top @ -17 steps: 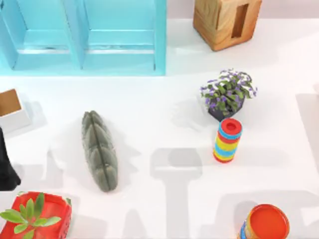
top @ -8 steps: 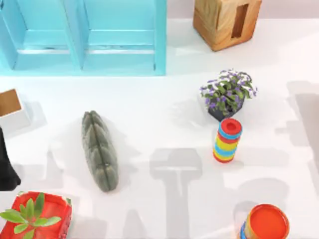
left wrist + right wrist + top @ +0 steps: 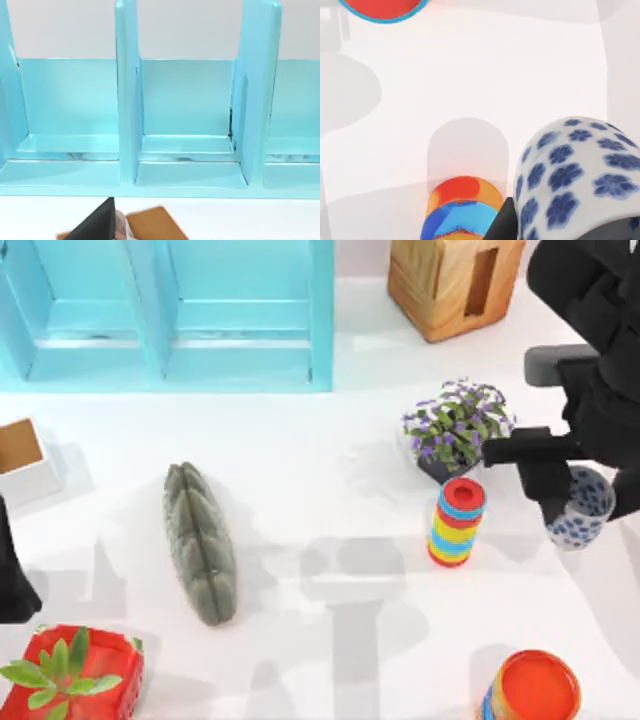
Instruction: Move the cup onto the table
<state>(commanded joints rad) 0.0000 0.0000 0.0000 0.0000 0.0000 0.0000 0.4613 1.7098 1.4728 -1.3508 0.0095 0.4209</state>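
My right gripper (image 3: 578,502) has swung in over the right side since a second ago, clamped on the small pale blue-flowered cup (image 3: 580,508), held above the plain white table (image 3: 330,520) beside the rainbow-striped cylinder (image 3: 457,521). My left arm sits parked at the left edge, its claw unreadable.

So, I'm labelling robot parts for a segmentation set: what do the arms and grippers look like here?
The right arm is matte black and blocky with a grey tab; the right gripper has flat black fingers. The left arm is a plain black shape. No cables or markings visible.
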